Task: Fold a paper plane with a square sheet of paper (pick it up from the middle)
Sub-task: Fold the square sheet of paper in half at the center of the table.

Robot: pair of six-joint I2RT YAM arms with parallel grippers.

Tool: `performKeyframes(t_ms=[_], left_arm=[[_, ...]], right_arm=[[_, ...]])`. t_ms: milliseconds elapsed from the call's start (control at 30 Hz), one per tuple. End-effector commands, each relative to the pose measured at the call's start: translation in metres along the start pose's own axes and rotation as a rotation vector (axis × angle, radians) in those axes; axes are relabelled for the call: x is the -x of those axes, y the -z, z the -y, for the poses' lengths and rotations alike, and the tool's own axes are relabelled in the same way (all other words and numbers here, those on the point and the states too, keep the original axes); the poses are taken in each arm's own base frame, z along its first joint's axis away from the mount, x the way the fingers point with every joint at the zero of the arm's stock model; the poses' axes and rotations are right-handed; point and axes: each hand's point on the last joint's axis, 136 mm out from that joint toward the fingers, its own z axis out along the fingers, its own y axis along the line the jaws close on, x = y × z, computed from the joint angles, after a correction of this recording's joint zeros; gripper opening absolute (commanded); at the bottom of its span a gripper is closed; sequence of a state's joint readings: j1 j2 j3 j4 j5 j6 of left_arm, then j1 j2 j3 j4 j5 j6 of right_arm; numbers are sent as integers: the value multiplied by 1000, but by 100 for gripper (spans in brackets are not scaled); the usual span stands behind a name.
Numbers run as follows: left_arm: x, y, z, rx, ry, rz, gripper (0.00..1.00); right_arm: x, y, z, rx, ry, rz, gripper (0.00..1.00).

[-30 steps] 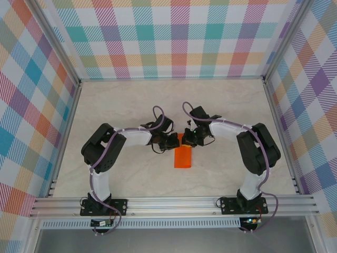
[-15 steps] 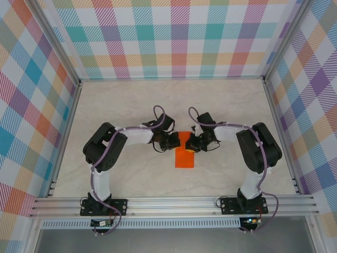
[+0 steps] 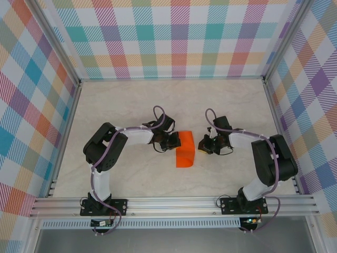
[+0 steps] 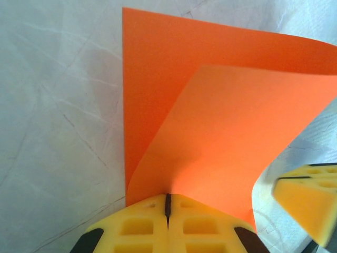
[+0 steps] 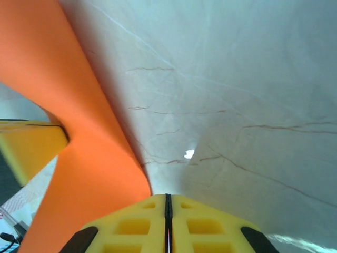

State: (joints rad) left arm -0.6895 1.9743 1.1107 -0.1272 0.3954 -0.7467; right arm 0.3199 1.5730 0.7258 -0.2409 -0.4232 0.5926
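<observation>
Two grippers face each other near the centre of the pale marbled table (image 3: 121,105), with the square sheet of paper (image 3: 185,150) between them. The left gripper (image 4: 168,206) has its yellow fingertips pressed together, and the sheet's near edge is pinched at their seam. How far the paper reaches inside the grip is hidden. The sheet is bent over on itself, with one flap curling up and to the right, where the left wrist view cuts it off. Whether its lower end rests on the table cannot be told from above. The right gripper (image 5: 168,206) is also closed, with nothing seen between its tips, and stands just right of the sheet and apart from it. In the right wrist view the paper runs out of frame at left and bottom. A blurred yellow finger (image 5: 29,145) of the left gripper shows partly behind it.
</observation>
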Motion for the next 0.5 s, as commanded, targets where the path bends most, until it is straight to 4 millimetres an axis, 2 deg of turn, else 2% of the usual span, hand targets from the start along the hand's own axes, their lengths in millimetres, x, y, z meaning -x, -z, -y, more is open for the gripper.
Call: performKeyframes(t_ms=[0,67,200,367,467], left_arm=[[-74,-21,-148,498,146,-186,0],[-73,-22,-145,491,144,-186,0],[-71,-21,-145,496,140,-183,0],[-71,-22,-146,503,141,-187,0],[-73,-21,-148,514,139,-193,0]], right_arm=[[13,18,-36,115,65,71,11],[14,12,-50,152,89,52,12],[12,-15,-63,175,115,-25,11],[23,-30,-68,198,129,-30,11],[23,-40,-56,154,123,-43,10]])
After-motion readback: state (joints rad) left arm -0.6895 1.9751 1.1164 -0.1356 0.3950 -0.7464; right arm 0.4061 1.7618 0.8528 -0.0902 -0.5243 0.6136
